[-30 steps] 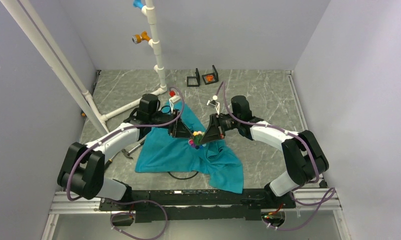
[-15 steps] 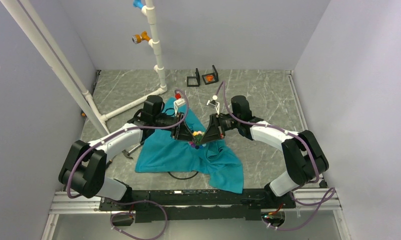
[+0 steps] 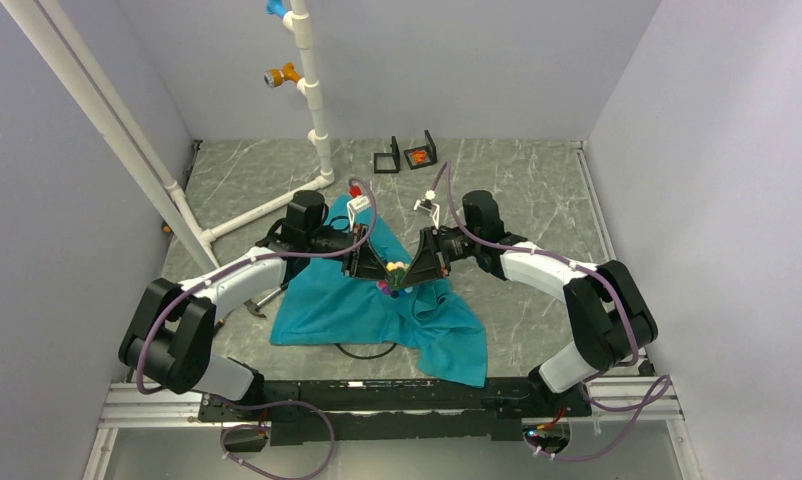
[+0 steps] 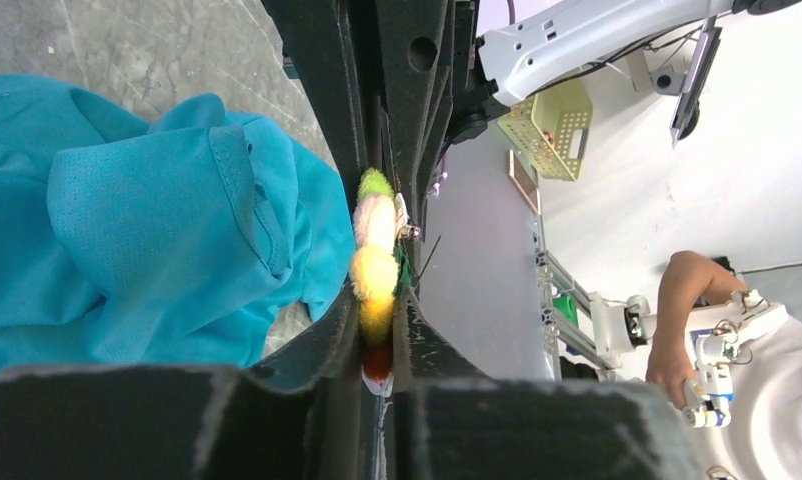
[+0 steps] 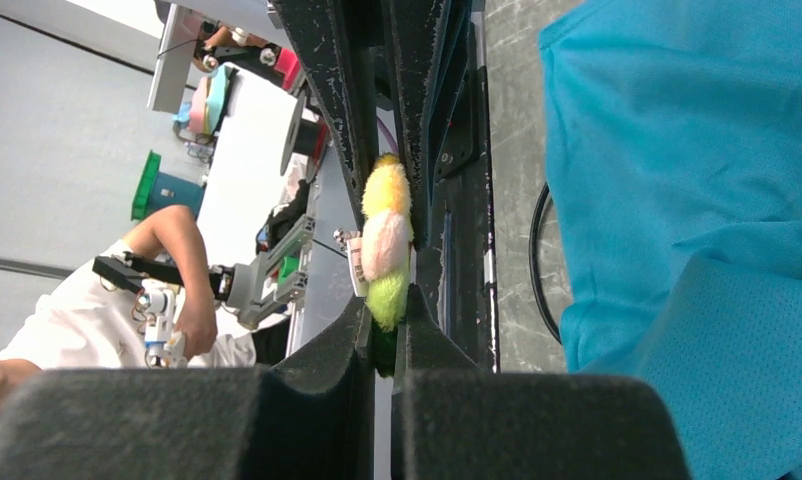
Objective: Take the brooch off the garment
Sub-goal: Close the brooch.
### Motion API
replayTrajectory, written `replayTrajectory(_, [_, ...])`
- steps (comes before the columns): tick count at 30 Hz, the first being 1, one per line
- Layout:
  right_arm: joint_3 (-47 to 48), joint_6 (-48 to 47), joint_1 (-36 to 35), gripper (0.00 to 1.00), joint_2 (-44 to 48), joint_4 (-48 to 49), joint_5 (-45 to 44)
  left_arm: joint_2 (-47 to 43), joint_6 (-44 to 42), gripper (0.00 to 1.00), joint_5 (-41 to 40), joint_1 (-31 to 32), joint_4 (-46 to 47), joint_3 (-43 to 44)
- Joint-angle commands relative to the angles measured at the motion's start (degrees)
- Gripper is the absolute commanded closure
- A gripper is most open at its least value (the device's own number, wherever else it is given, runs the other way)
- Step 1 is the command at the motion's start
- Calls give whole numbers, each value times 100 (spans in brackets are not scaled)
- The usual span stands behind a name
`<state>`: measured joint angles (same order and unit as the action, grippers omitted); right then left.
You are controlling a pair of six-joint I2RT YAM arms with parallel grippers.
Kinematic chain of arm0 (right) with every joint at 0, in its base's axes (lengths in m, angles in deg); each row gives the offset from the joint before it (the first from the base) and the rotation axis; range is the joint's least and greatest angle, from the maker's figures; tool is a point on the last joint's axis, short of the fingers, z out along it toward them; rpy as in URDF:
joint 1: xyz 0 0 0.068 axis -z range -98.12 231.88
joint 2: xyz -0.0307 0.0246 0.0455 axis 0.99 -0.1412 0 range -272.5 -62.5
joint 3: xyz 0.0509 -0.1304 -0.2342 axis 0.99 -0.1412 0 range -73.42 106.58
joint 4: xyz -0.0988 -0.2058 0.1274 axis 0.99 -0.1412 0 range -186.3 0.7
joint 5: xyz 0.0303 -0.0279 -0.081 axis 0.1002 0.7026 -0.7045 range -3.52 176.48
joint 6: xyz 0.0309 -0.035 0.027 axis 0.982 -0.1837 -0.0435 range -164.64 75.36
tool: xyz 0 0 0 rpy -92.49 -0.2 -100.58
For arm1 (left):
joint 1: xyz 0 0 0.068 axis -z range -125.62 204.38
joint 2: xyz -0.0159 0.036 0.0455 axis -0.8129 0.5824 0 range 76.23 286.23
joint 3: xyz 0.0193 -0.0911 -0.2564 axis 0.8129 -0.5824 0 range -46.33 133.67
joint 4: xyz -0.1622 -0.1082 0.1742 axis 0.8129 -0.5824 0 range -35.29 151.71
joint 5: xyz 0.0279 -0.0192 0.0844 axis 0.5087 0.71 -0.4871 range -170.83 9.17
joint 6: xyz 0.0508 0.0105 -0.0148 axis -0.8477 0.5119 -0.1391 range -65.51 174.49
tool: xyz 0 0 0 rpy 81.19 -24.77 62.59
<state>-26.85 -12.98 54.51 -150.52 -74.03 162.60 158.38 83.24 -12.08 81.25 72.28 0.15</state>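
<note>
I see left claw point(image 3: 379, 266) and right claw point(image 3: 414, 268) meet tip to tip at the tiny multicoloured brooch point(image 3: 394, 273), over the crumpled teal-blue cloth T-shirt point(image 3: 342, 305)

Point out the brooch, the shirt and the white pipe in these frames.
brooch point(image 4: 375, 272): left wrist view, on its yellow puff.
shirt point(image 3: 342, 305): top view, on the flat cloth left of the folds.
white pipe point(image 3: 313, 100): top view, on the upright post.

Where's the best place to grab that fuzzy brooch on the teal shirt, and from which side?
Pinch the brooch across its row of fluffy tufts, coming sideways above the garment: the tufts stick out clear of the cloth, as the left gripper and right gripper grip it.
</note>
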Motion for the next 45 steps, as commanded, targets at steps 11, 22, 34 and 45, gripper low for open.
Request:
replayTrajectory(11, [132, -531, 37, 48, 180, -303, -327, -65, 953, 100, 37, -109, 1548, -504])
replayTrajectory(22, [-344, 1044, 40, 38, 139, 1700, -801, -64, 1377, 100, -651, -121, 1946, -702])
replayTrajectory(34, [-376, 1027, 39, 52, -32, 1840, -1168, -23, 1334, 100, -841, -122, 1788, -658])
replayTrajectory(45, [-435, 706, 41, 71, -27, 1450, -1297, -59, 1365, 100, -826, -165, 1846, -693])
